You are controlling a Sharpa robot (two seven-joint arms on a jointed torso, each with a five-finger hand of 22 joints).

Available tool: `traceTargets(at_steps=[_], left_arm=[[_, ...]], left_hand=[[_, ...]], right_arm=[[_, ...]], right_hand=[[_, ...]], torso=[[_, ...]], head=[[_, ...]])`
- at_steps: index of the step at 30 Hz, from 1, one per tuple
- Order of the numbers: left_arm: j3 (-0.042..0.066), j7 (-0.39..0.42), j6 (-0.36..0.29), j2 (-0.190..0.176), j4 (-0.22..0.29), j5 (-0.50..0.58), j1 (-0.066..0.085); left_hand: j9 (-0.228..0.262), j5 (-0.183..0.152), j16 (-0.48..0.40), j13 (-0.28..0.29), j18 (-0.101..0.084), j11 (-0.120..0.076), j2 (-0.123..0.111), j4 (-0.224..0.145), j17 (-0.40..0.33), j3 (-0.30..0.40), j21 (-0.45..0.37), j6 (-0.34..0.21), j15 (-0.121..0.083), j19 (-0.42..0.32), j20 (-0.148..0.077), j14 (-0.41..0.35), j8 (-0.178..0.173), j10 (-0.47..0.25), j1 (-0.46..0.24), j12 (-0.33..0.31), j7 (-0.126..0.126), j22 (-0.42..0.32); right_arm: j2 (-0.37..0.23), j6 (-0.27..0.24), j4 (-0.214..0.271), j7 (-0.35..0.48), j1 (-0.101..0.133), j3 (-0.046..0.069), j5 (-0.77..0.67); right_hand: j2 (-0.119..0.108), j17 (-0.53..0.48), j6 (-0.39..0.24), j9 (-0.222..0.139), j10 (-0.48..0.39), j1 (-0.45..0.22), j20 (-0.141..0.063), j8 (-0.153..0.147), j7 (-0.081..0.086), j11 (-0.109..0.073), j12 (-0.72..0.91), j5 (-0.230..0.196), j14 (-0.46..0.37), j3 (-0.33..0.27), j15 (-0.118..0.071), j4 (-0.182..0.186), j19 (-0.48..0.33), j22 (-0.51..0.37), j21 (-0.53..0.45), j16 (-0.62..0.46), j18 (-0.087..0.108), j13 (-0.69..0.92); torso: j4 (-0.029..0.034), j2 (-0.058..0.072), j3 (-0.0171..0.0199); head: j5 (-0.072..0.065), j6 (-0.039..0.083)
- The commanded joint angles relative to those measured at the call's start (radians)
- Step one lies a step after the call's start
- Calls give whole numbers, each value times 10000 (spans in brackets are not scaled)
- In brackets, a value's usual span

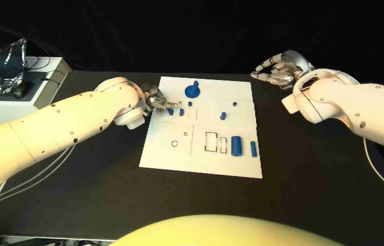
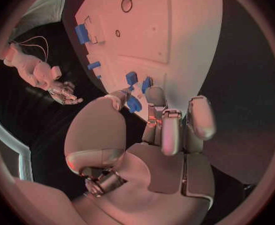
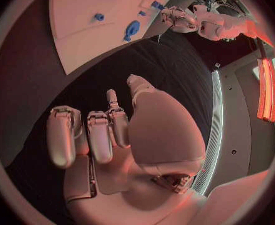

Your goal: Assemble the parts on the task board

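Two hands (image 1: 157,101) (image 1: 276,71) near task board (image 1: 180,157)

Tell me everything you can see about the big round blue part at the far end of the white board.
The round blue part is a disc-shaped piece, plastic by its look, with a small knob rising from its top. It sits on the task board near the far edge, left of centre. Neither hand touches it; the left hand works just nearer, at smaller blue pieces.

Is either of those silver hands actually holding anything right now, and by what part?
The left hand has its fingertips at a small blue part on the task board; a real grip cannot be told. The right hand holds nothing, off the board.
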Motion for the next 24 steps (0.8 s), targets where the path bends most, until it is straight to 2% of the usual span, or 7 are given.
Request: traceTargets(at_steps=[1, 8, 21, 24], left_arm=[[49, 66, -95, -8, 39, 50, 2], [112, 195, -279, -33, 35, 223, 2], [123, 214, -221, -52, -18, 324, 4], [123, 218, -237, -73, -34, 317, 4]], left_hand=[[-19, 52, -23, 16, -113, -17, 126, -7, 1054, -48, -34, -38, 20, -5, 34, 618, -41, -31, 51, 60, 18, 4], [-27, 57, -34, -18, -104, -17, 195, 4, 1026, -53, -55, -43, 18, -30, 32, 610, -47, -46, 71, 43, 19, -31], [-53, 62, -55, -96, -93, -10, 275, -14, 980, -39, -92, -95, 25, -72, 34, 592, -76, -111, 203, -8, 27, -82], [-70, 64, -60, -94, -93, -11, 369, -15, 971, 77, -97, -112, 23, -74, 35, 587, -80, -123, 402, -9, 26, -83]], right_arm=[[-2, 70, 2, 113, -3, 3, -94], [-3, 70, 4, 111, -3, 3, -94], [-19, 65, 22, 100, -4, 3, -96], [-29, 64, 32, 99, -4, 3, -97]], right_hand=[[-9, 1532, -88, 10, -2, -127, -103, 67, 10, -26, 11, 53, 787, 75, -45, 11, 444, 1628, -21, -32, 139, 1189], [-9, 1532, -88, 10, -2, -127, -103, 67, 10, -26, 11, 53, 787, 75, -45, 11, 444, 1628, -21, -32, 139, 1189], [-9, 1532, -88, 10, -2, -127, -103, 67, 10, -26, 11, 53, 787, 75, -45, 11, 444, 1628, -21, -32, 139, 1189], [-9, 1532, -88, 10, -2, -127, -103, 67, 10, -26, 11, 53, 787, 75, -45, 11, 444, 1628, -21, -32, 139, 1189]], torso=[[6, -3, -1], [2, 1, 3], [0, 0, 9], [-2, 1, 10]], head=[[0, 11], [4, 21], [20, 37], [23, 47]])
